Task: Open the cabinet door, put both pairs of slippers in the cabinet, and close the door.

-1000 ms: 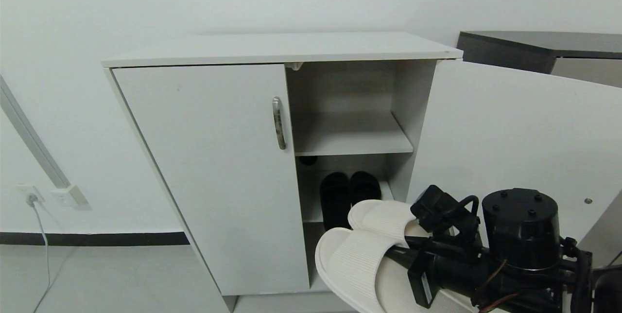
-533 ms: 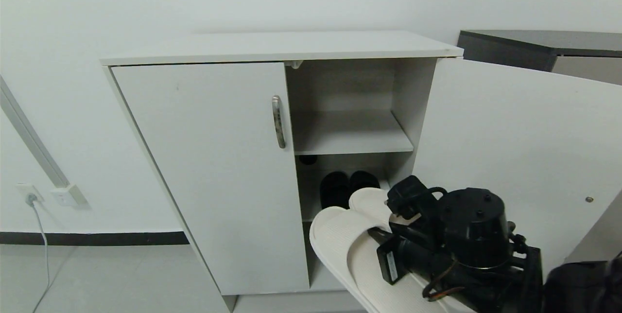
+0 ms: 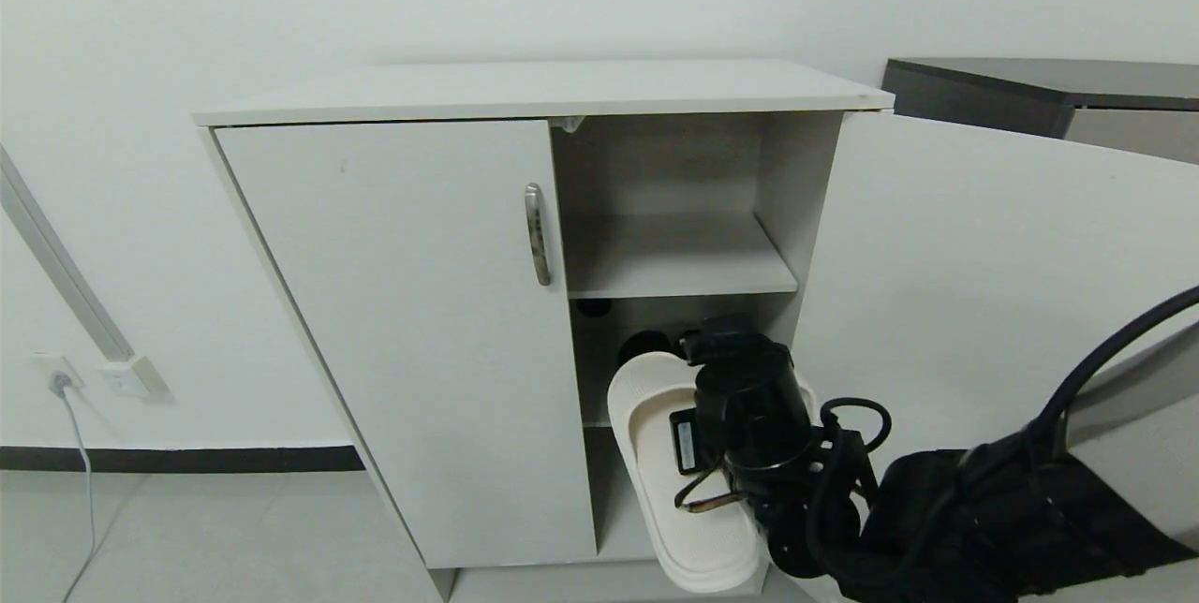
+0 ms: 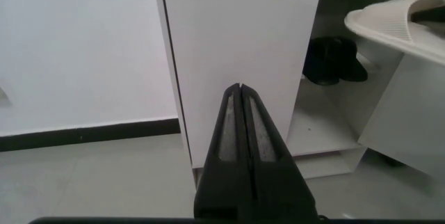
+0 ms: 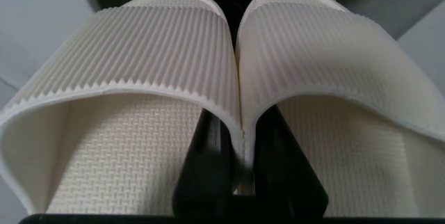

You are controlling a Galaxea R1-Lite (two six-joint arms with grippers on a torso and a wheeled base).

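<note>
1. The white cabinet (image 3: 543, 93) stands against the wall, on the floor (image 3: 187, 537).
2. Its left door (image 3: 403, 331) is closed and has a metal handle (image 3: 536, 235) near its inner edge.
3. Its right door (image 3: 984, 285) is swung wide open, so the right half of the cabinet shows, with a shelf (image 3: 674, 271) across the middle.
4. The black slippers (image 4: 334, 60) sit side by side on a lower shelf inside the cabinet, toes facing in.
5. The white slippers (image 3: 656, 453) are up in the air, right at the open half of the cabinet. Their toes point into the cabinet, just in front of the black slippers.
6. The right claw (image 5: 240, 154) holds the white slippers. It squeezes the two inner edges together, so both slippers hang side by side from it. The fingers are almost closed, with only the slipper edges between them.
7. The left claw (image 4: 240, 95) is low and in front of the closed left door, apart from it. Its two fingers are pressed flat together and it holds nothing.
8. On the wall to the left of the cabinet there is a socket (image 3: 56, 374), and a gray cord (image 3: 86, 481) hangs down from it.
</note>
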